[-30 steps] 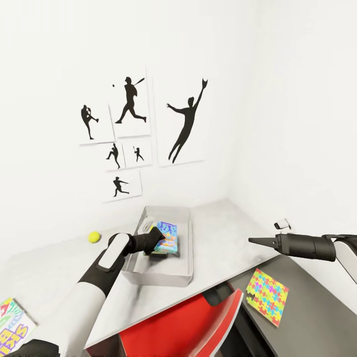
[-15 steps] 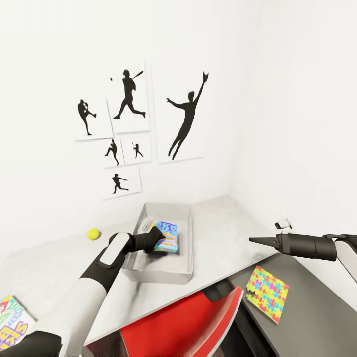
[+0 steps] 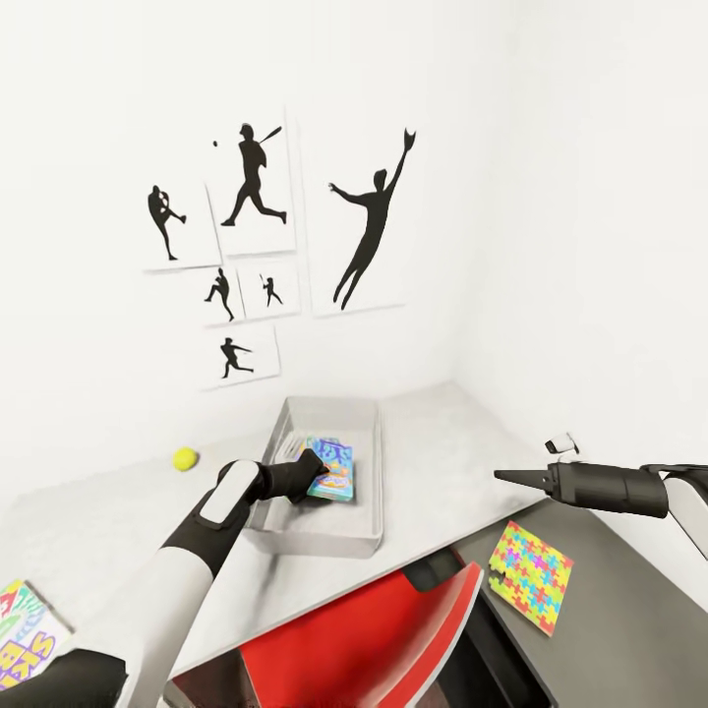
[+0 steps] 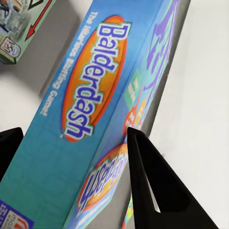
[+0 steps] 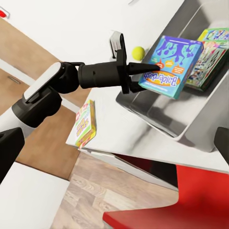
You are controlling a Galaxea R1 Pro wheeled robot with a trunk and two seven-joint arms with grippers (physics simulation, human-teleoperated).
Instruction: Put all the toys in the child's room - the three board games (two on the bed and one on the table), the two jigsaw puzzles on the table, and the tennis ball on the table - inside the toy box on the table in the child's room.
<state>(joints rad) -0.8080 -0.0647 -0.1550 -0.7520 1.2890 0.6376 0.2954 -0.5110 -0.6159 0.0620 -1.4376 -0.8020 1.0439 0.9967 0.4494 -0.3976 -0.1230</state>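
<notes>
Toy box (image 3: pixel 360 440): pale grey tray on the desk (image 3: pixel 442 462), near the wall corner. Blue board game (image 5: pixel 172 66): tilted, held over the tray interior, left gripper (image 5: pixel 135 70) fingers clamped on its edge. Second board game (image 5: pixel 210 55): lying inside the tray beside it. Tennis ball (image 3: pixel 184 458): on the desk, apart from the tray. Jigsaw puzzle (image 3: pixel 530 576): on the lower dark section. Yellow-green board game (image 3: pixel 22 634): at the desk's near left edge. Right gripper (image 3: pixel 505 477): hovering empty, fingers wide apart, well apart from the tray
</notes>
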